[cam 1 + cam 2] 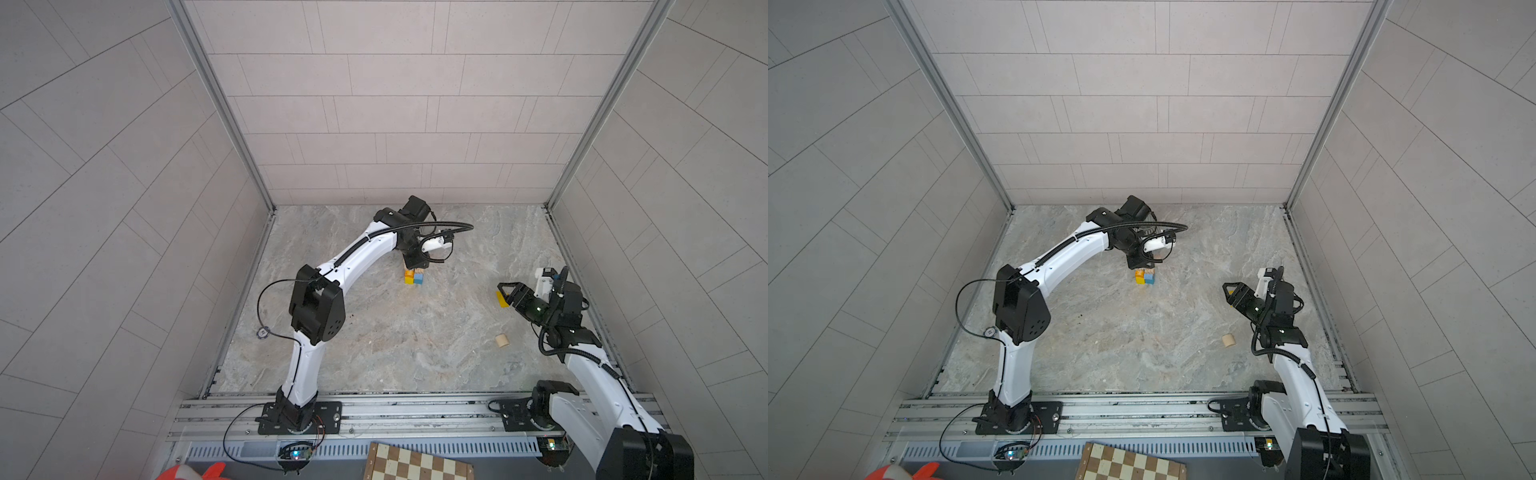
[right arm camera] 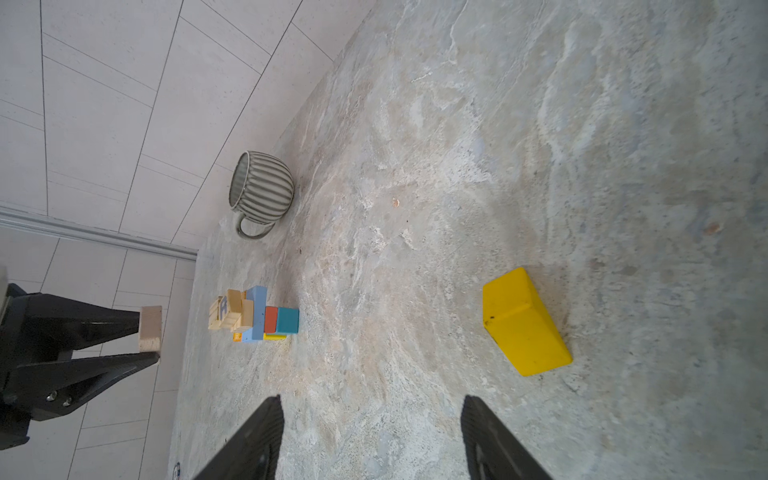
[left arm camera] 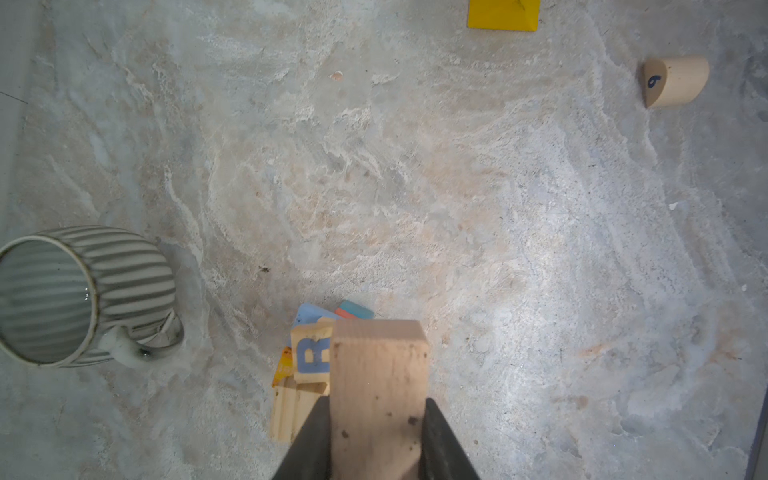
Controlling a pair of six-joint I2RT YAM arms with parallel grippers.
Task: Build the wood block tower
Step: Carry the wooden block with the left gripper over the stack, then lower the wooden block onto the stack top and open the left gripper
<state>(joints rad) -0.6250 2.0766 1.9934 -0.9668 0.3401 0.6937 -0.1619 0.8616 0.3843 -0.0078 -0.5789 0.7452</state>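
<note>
The wood block tower (image 2: 253, 318) is a small stack of teal, orange-red, yellow, light blue and natural blocks, with a lettered block (image 3: 311, 353) near its top. It shows in both top views (image 1: 414, 277) (image 1: 1145, 276). My left gripper (image 3: 376, 401) is shut on a plain wood block (image 3: 379, 365) and hangs just above the stack; the right wrist view shows this left gripper (image 2: 147, 338) and the plain wood block (image 2: 149, 328) clear of the tower's top. My right gripper (image 2: 370, 399) stands open and empty over bare table beside a loose yellow block (image 2: 525, 322).
A natural half-round block (image 3: 675, 81) marked with a number lies apart at the right (image 1: 502, 340). A grey ribbed mug (image 2: 262, 191) stands near the back wall behind the tower. A chessboard (image 1: 415, 461) lies past the front rail.
</note>
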